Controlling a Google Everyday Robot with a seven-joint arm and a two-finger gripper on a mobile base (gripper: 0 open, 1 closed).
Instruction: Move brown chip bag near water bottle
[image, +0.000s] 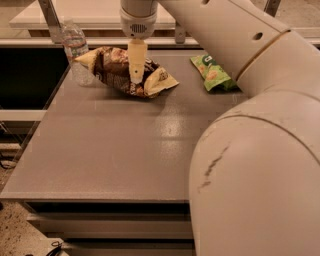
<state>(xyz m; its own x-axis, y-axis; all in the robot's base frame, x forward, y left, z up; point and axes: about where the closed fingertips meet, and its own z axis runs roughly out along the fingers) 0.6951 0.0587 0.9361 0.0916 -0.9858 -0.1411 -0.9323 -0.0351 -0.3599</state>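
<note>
Brown chip bag (112, 70) beside water bottle (75, 52), end effector (135, 79) covering its middle

Table (125, 150), chip bag (112, 67) under pincer (136, 77), bottle (76, 52), snack (214, 74)

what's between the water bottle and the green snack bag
In the camera view, the brown chip bag lies between the water bottle and the green snack bag, one end beside the bottle. The gripper is at the bag's middle.
</note>
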